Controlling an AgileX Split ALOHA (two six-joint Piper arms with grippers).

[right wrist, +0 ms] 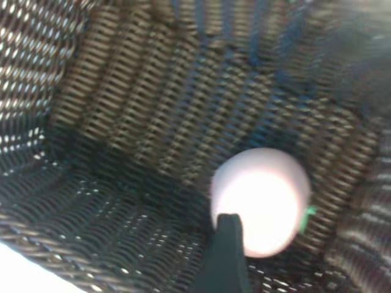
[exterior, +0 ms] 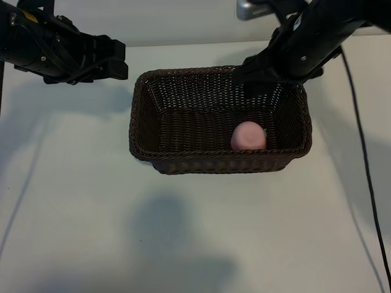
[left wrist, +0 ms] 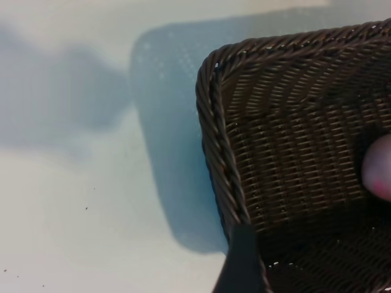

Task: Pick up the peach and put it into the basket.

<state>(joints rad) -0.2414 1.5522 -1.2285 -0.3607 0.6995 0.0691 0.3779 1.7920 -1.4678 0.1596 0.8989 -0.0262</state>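
Pale-pink round peach (exterior: 248,135) lies inside the dark-brown woven wicker basket (exterior: 183,162).
Its green leaf barely shows; the right pincer (exterior: 264,85), tips hidden over the far rim, grasps nothing; the left pincer (exterior: 113,61) hangs released, apart, over the white surface (exterior: 73,213).

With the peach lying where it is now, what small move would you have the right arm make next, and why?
Probably lift the right gripper up and back, clear of the basket. The peach already rests on the basket floor near its right end, nothing gripping it, and the gripper hangs open above the far rim. The left gripper is parked beyond the basket's left corner.
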